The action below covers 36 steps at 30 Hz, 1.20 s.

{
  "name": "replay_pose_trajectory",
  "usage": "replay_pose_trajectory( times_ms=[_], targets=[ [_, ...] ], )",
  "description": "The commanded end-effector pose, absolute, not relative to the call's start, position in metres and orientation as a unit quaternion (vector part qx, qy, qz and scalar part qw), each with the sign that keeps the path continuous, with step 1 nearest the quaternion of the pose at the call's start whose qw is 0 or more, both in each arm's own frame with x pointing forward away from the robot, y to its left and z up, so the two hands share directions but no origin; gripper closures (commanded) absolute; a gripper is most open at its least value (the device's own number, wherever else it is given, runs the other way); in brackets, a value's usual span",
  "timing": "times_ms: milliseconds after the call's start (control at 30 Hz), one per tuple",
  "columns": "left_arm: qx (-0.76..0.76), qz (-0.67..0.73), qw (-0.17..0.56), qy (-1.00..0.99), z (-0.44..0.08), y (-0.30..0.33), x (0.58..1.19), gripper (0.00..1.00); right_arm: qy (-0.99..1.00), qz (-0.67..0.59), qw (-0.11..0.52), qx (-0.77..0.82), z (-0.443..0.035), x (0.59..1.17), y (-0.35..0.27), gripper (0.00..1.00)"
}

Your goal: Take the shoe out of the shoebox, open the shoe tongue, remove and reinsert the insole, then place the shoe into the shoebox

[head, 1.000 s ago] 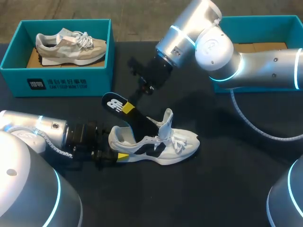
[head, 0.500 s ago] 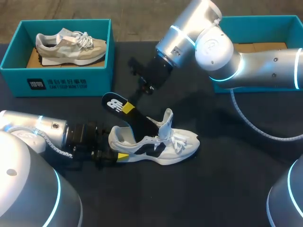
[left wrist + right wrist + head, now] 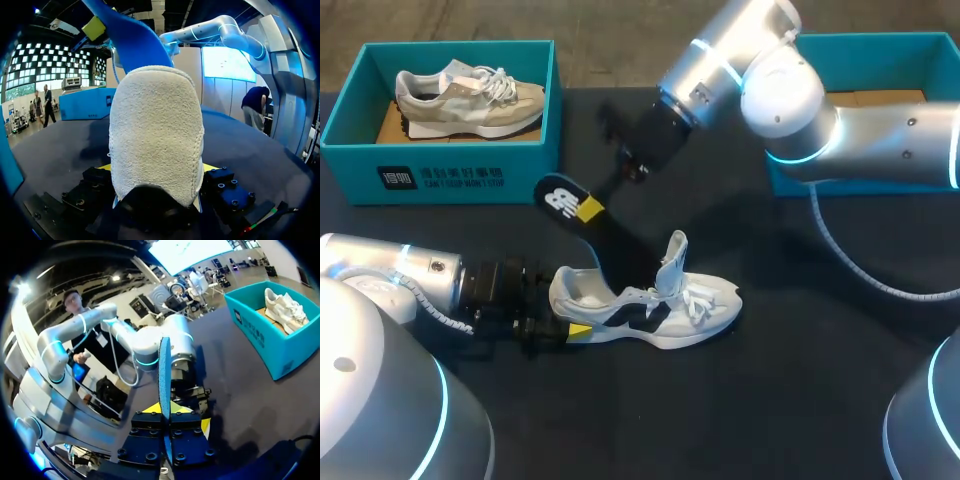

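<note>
Left gripper (image 3: 554, 318) clamps the heel of the white lace-up sneaker (image 3: 665, 305) lying on the black table (image 3: 800, 390); right gripper (image 3: 588, 208) pinches the dark blue foam insole (image 3: 612, 243), which slants from the sneaker's mouth up toward it

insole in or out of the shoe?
Mostly out: the right hand holds the insole raised at a slant, its lower end dipping into the shoe.

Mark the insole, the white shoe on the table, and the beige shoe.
insole (image 3: 605, 235), head view, middle of its length
white shoe (image 3: 642, 314), head view, side panel
beige shoe (image 3: 470, 100), head view, side panel
</note>
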<state>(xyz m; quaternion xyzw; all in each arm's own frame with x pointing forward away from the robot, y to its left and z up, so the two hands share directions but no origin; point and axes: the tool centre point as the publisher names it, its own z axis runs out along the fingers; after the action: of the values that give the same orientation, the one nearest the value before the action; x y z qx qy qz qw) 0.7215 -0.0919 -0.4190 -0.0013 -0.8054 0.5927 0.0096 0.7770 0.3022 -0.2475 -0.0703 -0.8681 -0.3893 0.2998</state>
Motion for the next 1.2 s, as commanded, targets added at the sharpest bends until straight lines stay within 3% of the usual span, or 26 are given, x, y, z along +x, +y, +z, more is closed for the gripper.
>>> replay_pose_trajectory(
  times_ms=[33,300,733,1200],
  targets=[
    [-0.001,0.592,0.010,-0.806,-0.425,-0.093,0.719,1.00,-0.865,-0.401,0.290,-0.081,-0.227,0.774,0.294,1.00],
    [-0.001,0.592,0.010,-0.806,-0.425,-0.093,0.719,1.00,-0.851,-0.440,0.264,-0.110,-0.187,0.780,0.292,1.00],
    [-0.001,0.592,0.010,-0.806,-0.425,-0.093,0.719,1.00,-0.838,-0.503,0.151,-0.147,-0.110,0.784,0.284,1.00],
    [-0.001,0.592,0.010,-0.806,-0.425,-0.093,0.719,1.00,-0.863,-0.473,0.075,-0.159,-0.064,0.764,0.282,1.00]
  ],
)
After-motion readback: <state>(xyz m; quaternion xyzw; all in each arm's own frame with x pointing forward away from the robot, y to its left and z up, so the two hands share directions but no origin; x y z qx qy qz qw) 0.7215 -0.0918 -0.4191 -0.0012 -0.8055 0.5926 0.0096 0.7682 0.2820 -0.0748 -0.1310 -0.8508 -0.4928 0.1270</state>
